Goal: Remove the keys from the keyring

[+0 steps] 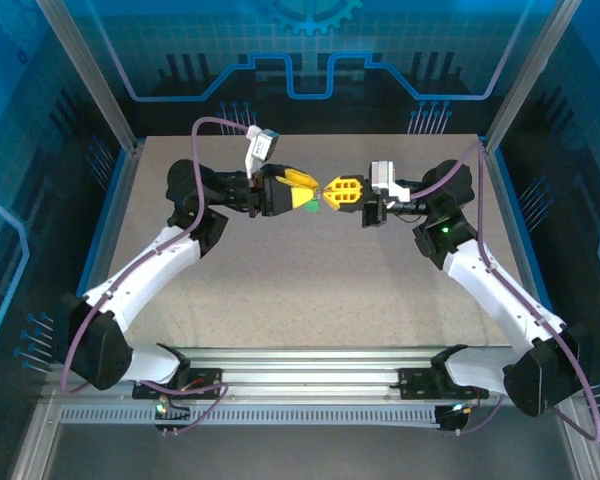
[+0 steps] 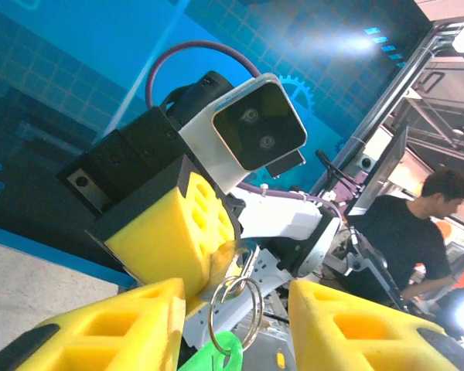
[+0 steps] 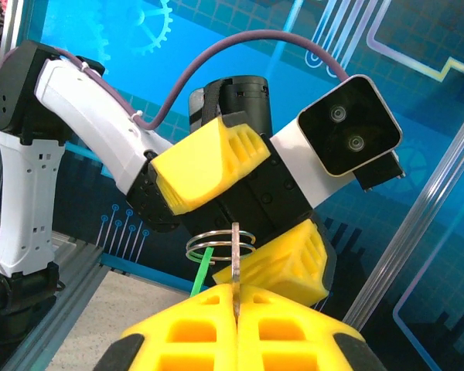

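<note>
**Right claw clamps a key, ring sits between the left claw's parted fingers**

The right claw [image 3: 236,297] is closed, its two yellow fingers pressed flat together on the thin edge of a metal key [image 3: 236,259] that stands up out of the seam between them. The keyring [image 3: 220,243] is threaded on that key just above the fingertips, its coils lying nearly level. A green tag [image 3: 204,270] slants down from the ring.

The left claw [image 2: 233,309] faces the right one tip to tip. Its jaws stand apart, one yellow finger [image 2: 116,328] on each side of the ring and neither clearly pressing on it. In the left wrist view the green tag shows low in the gap between them, under the ring.

From above, both claws meet in mid-air over the middle of the far half of the speckled desk [image 1: 310,290], well clear of its surface. Both arms reach inward from their bases at the near edge.

Behind the right arm, in the left wrist view, a man in a dark shirt [image 2: 406,236] stands outside the cell.
</note>
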Robot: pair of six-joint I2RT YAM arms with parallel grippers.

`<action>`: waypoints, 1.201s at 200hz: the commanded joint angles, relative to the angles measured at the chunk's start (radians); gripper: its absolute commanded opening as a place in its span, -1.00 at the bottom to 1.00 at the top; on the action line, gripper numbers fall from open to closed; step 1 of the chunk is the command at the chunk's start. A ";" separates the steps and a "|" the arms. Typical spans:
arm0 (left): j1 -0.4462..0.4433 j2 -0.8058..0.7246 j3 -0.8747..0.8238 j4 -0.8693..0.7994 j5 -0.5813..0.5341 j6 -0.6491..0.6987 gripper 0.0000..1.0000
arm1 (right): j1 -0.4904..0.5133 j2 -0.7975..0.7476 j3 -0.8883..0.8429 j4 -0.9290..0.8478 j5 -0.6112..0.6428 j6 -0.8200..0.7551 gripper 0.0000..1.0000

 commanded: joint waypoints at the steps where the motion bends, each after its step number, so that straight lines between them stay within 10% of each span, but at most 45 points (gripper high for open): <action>1: -0.006 0.010 0.037 0.064 0.031 -0.031 -0.34 | 0.011 0.002 0.039 0.012 -0.004 0.004 -1.00; 105: 0.008 0.035 0.030 0.170 0.019 -0.127 -1.00 | 0.002 -0.002 0.025 0.042 0.017 0.013 -1.00; 166: 0.041 0.098 0.025 0.420 -0.054 -0.356 -1.00 | 0.005 -0.040 -0.034 0.088 0.062 -0.019 -1.00; 240: 0.056 0.042 -0.021 0.314 -0.094 -0.257 -1.00 | 0.060 -0.102 -0.070 -0.040 0.136 -0.168 -1.00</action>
